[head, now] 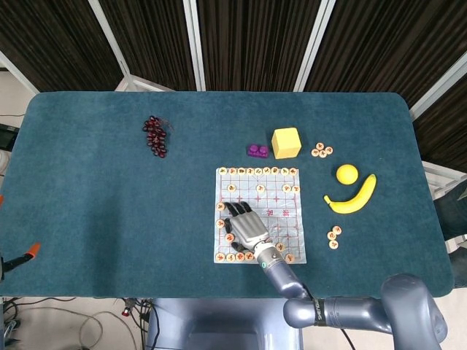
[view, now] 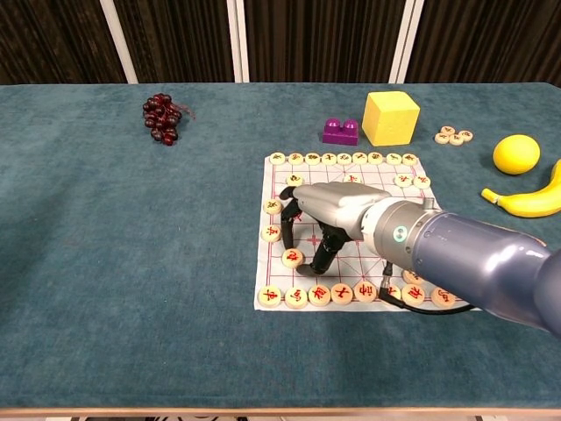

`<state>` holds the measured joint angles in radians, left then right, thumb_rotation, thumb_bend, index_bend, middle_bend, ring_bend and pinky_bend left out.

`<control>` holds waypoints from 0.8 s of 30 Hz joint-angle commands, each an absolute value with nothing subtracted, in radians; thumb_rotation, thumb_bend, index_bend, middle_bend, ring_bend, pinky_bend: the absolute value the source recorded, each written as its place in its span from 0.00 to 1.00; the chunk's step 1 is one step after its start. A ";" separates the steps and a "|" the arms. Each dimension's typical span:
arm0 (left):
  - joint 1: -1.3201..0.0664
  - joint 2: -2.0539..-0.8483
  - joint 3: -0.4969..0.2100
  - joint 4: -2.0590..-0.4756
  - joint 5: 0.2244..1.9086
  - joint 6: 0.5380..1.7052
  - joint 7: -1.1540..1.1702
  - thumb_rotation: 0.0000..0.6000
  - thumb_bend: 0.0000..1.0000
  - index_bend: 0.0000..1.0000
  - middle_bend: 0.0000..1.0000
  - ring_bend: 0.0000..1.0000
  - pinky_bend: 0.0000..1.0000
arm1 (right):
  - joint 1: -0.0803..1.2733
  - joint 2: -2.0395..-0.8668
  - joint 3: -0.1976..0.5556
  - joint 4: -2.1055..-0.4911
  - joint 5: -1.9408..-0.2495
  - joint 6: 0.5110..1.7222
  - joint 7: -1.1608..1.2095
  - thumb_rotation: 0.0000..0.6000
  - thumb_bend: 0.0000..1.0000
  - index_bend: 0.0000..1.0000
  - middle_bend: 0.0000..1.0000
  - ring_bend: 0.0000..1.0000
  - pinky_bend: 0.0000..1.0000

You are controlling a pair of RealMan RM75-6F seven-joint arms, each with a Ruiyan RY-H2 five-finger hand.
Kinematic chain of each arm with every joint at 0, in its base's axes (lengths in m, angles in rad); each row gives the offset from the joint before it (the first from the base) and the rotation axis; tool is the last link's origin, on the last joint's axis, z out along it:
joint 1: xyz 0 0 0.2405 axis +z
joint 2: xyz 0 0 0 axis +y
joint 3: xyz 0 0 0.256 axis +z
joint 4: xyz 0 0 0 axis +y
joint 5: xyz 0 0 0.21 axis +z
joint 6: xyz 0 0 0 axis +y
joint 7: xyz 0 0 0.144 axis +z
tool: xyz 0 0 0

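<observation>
Hovering over the paper chessboard (view: 351, 230), the metallic right hand (view: 326, 217) points spread, empty fingers at round wooden discs (view: 292, 257).

- The chessboard sheet (view: 351, 230), white paper with a red grid, lies flat just in front of the yellow cube (view: 390, 117).
- Round cream chess pieces (view: 317, 293) with red and dark characters lie flat in rows along its far and near edges, and a few stand down its left side.
- One such chess piece (view: 292, 257) lies directly under the right hand (view: 326, 210), whose fingers are curled down over the sheet's left half.
</observation>
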<state>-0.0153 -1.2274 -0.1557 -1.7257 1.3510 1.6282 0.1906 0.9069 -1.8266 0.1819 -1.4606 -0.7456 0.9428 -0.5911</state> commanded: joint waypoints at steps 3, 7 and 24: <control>-0.016 -1.228 -0.155 -1.726 1.351 1.627 0.192 1.00 0.03 0.04 0.00 0.00 0.04 | 0.907 -1.827 0.182 -1.460 -0.745 0.941 -0.590 1.00 0.37 0.49 0.00 0.00 0.04; -0.016 -1.229 -0.154 -1.726 1.352 1.627 0.193 1.00 0.02 0.04 0.00 0.00 0.04 | 0.908 -1.828 0.182 -1.458 -0.743 0.939 -0.587 1.00 0.37 0.52 0.00 0.00 0.04; -0.017 -1.231 -0.152 -1.725 1.353 1.626 0.197 1.00 0.02 0.04 0.00 0.00 0.04 | 0.913 -1.797 0.208 -1.488 -0.713 0.948 -0.586 1.00 0.37 0.53 0.00 0.00 0.04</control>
